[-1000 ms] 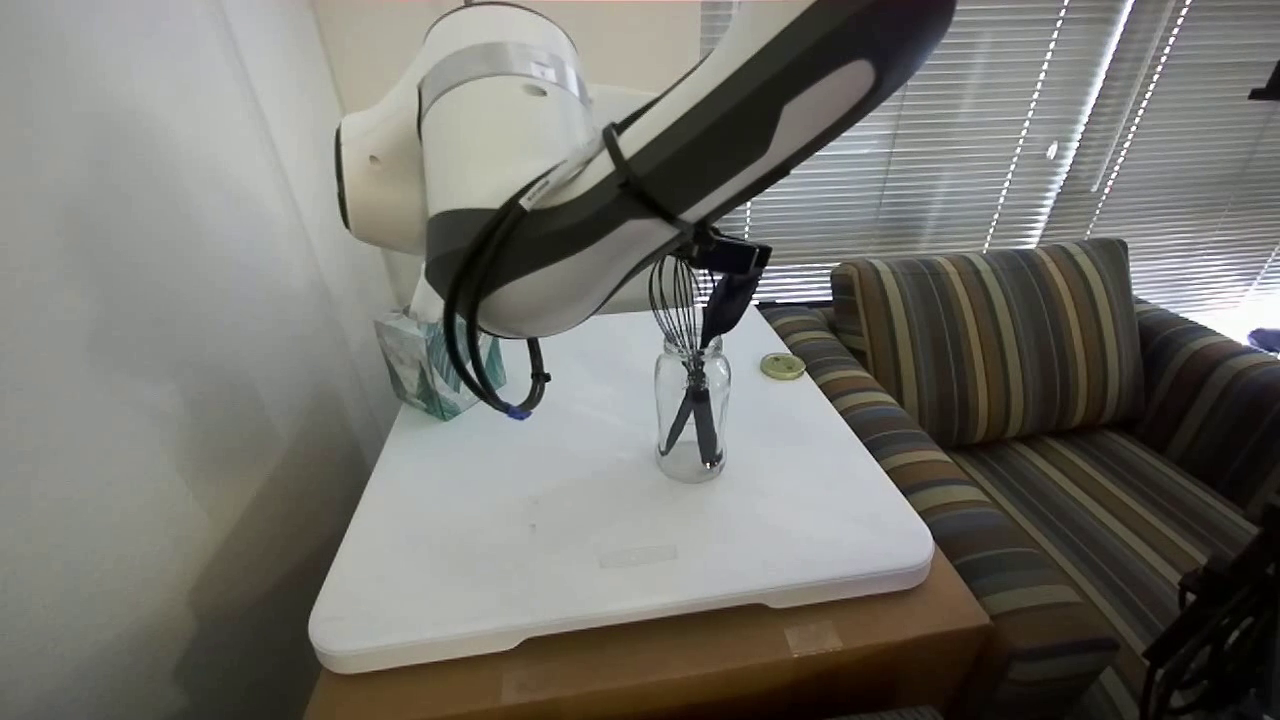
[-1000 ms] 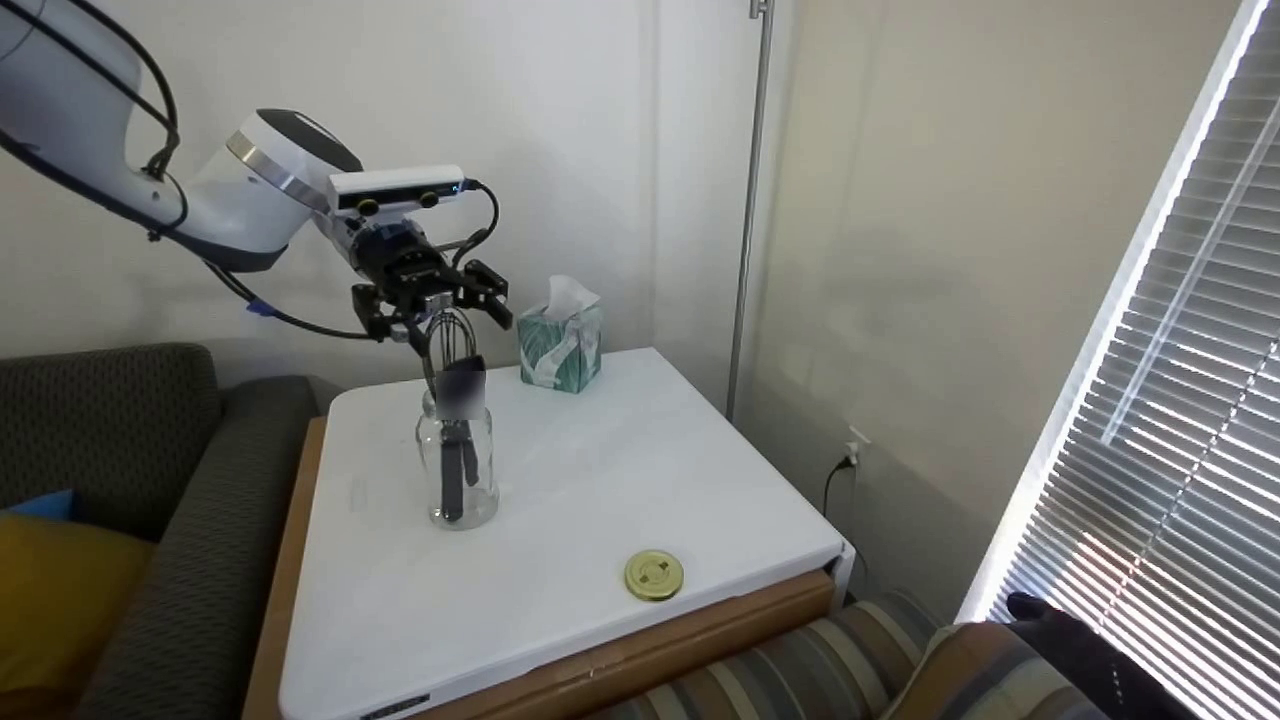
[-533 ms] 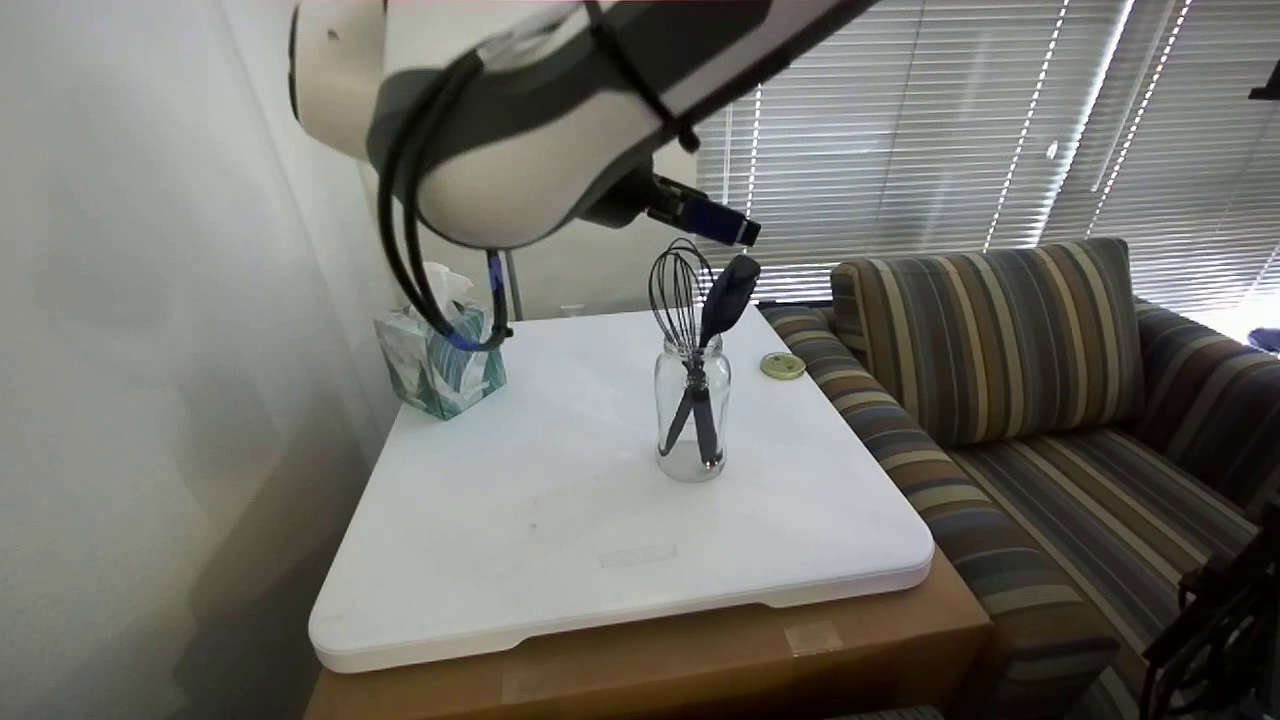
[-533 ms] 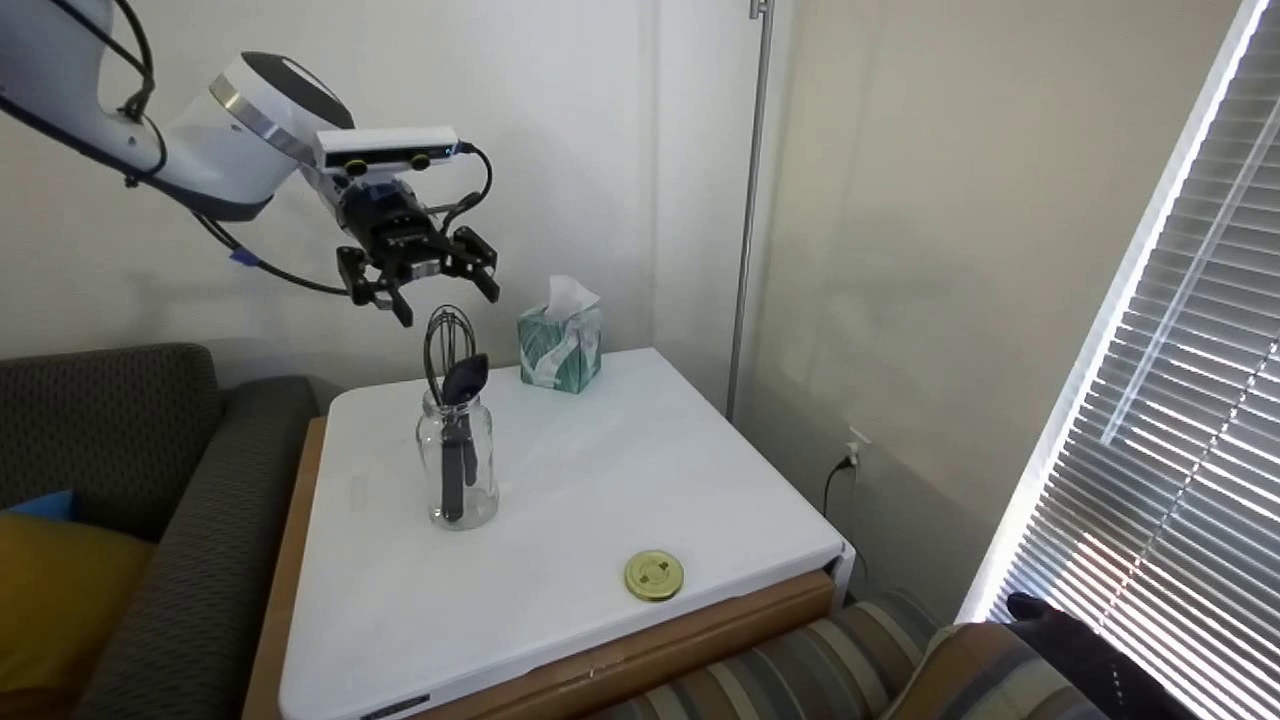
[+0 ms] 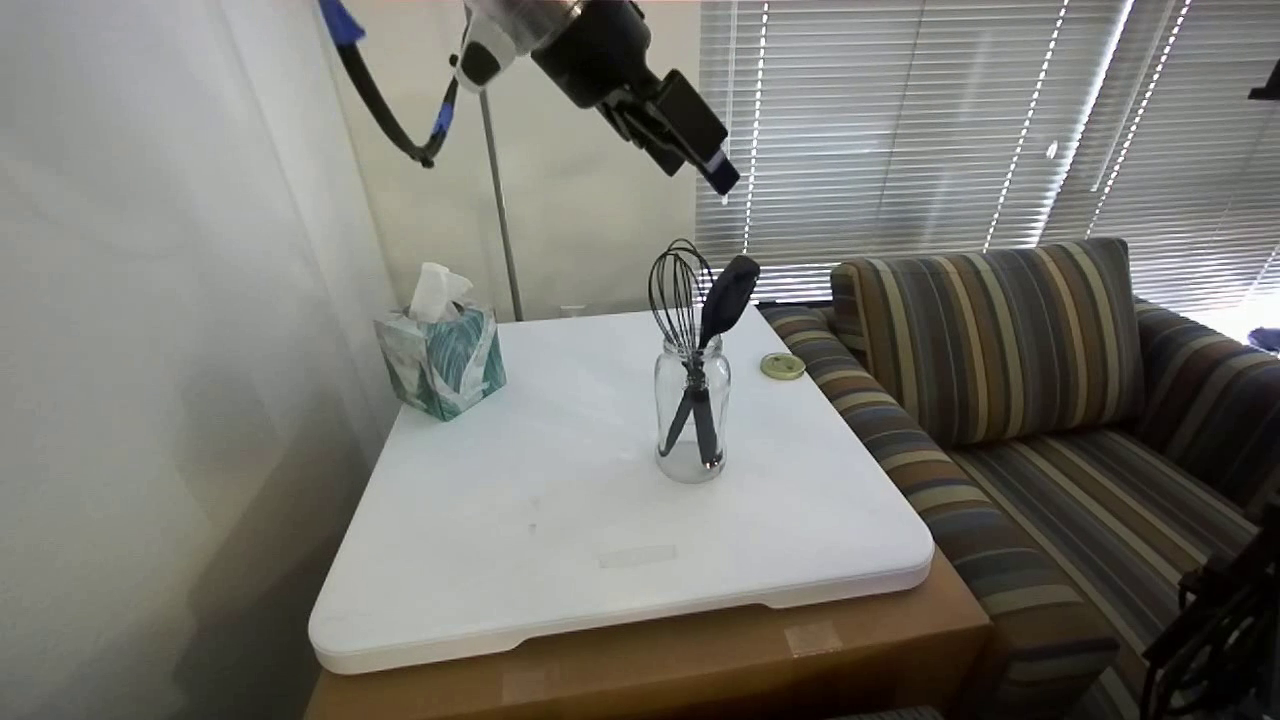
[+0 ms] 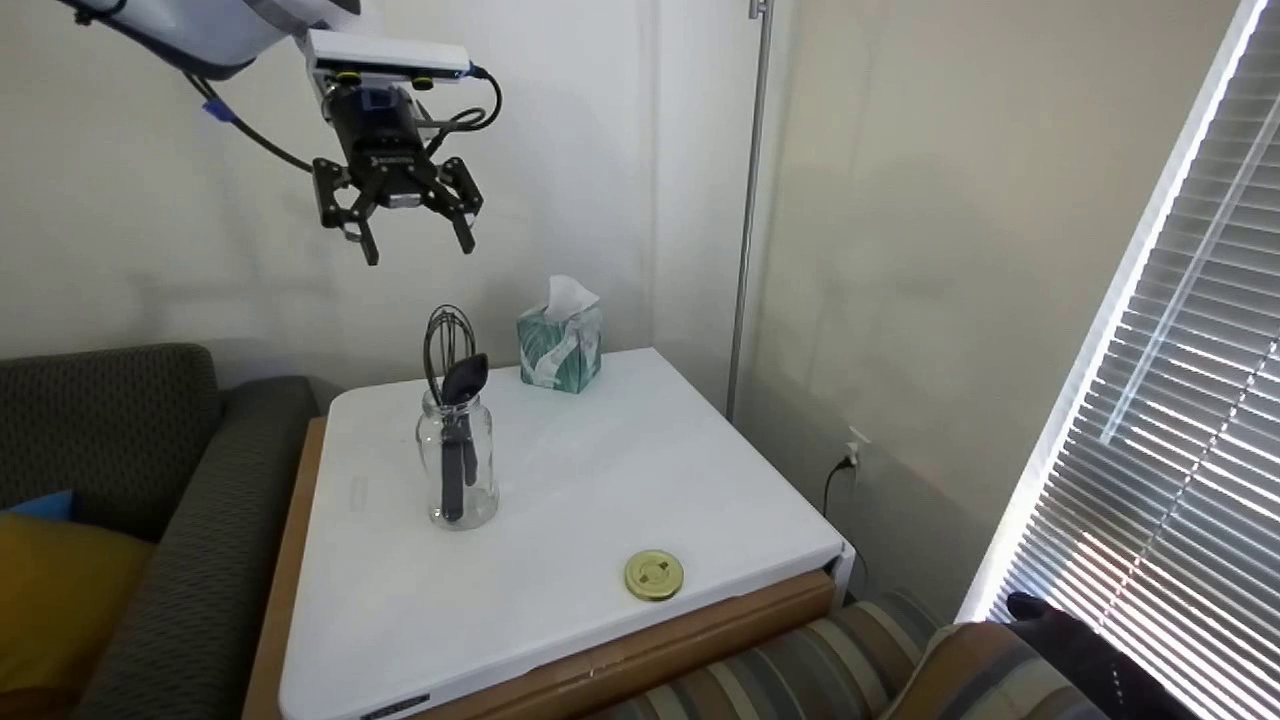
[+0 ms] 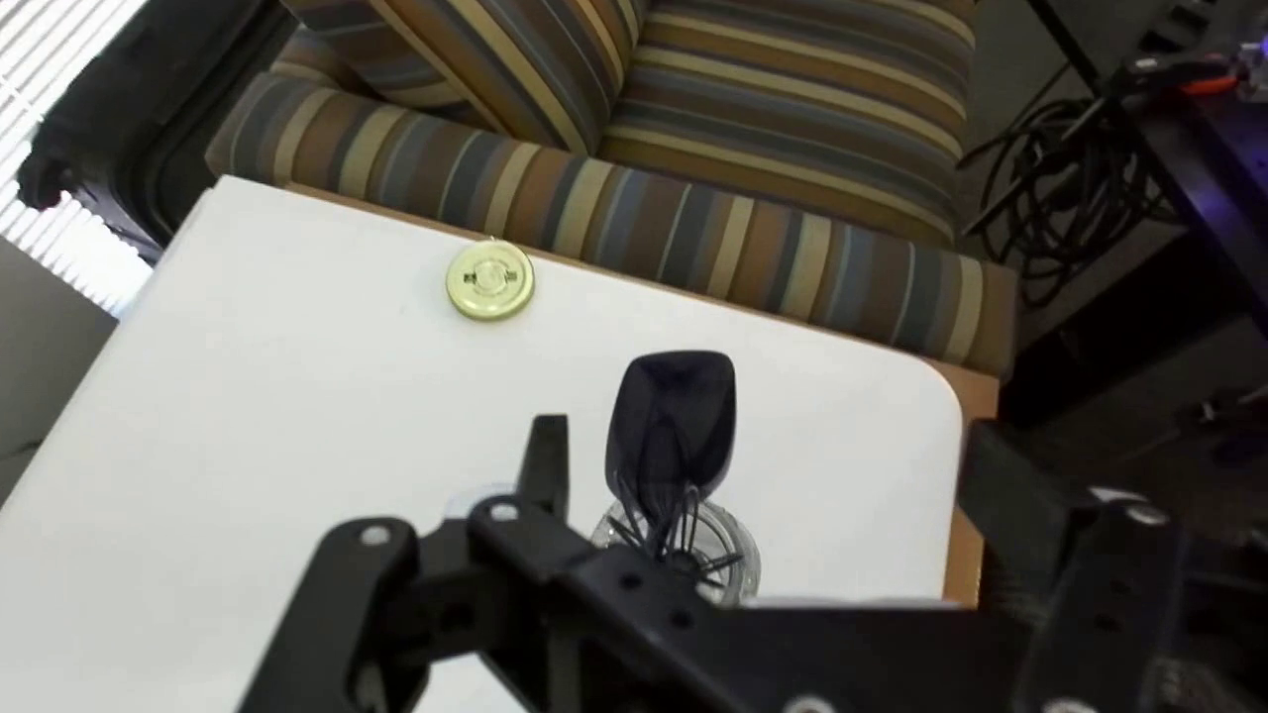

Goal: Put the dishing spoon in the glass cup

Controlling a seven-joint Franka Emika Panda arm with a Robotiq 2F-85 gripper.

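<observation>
The dishing spoon (image 5: pixel 730 295), black with an oval bowl, stands tilted in the clear glass cup (image 5: pixel 718 405), handle down and bowl above the rim. A dark whisk (image 5: pixel 672 285) leans in the same glass. The spoon (image 6: pixel 466 380) and the glass (image 6: pixel 483 502) also show in an exterior view. My gripper (image 6: pixel 419 253) is open and empty, above the whisk and apart from it. In the wrist view the spoon's bowl (image 7: pixel 674 426) appears between the fingers, lower down; the gripper body partly hides the glass rim (image 7: pixel 741 555).
A teal tissue box (image 5: pixel 440 365) stands at the white table's (image 5: pixel 480 520) wall side. A gold lid (image 6: pixel 654 575) lies near the table edge beside a striped armchair (image 5: pixel 1000 340). A thin metal pole (image 6: pixel 750 220) stands behind the table.
My gripper has risen well above the whisk and tilted more downward; one second ago it was close around the whisk's top. The spoon, whisk and glass have not moved.
</observation>
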